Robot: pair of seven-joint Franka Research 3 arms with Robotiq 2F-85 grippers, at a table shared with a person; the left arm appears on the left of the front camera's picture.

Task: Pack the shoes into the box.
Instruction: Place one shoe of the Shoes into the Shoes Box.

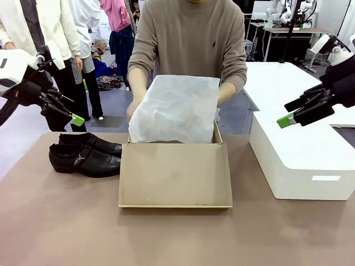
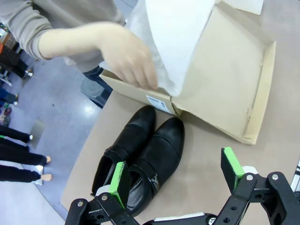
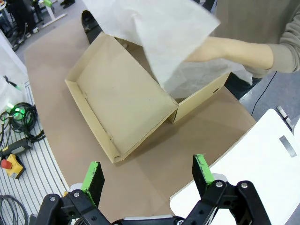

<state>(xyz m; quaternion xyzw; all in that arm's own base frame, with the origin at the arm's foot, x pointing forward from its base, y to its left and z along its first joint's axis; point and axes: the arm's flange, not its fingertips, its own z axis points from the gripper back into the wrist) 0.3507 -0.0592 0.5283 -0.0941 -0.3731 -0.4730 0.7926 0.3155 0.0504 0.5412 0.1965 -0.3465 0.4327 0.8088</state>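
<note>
**Shoes wait beside the open shoebox while a person lifts the tissue**

Nearest the robot, the brown table [image 1: 166, 238] is bare. On it lies the hinged lid of the cardboard shoebox [image 1: 175, 174], folded flat toward the robot with its inside facing up. Just left of the lid stand the black dress shoes [image 1: 86, 155], side by side and outside the box, toes toward it; the nearer shoe shows a small silver buckle. To the right, apart from the box, sits a white rectangular block [image 1: 299, 160].

The left pincer [image 1: 72, 109] hovers above and behind the shoes, jaws spread wide and holding nothing. The right pincer [image 1: 287, 112] hangs over the white block, likewise wide open and empty.

Beyond the lid, a person at the far side holds up the white tissue paper [image 1: 175, 108] over the box body, one hand [image 1: 133, 108] at each side of the sheet.
</note>
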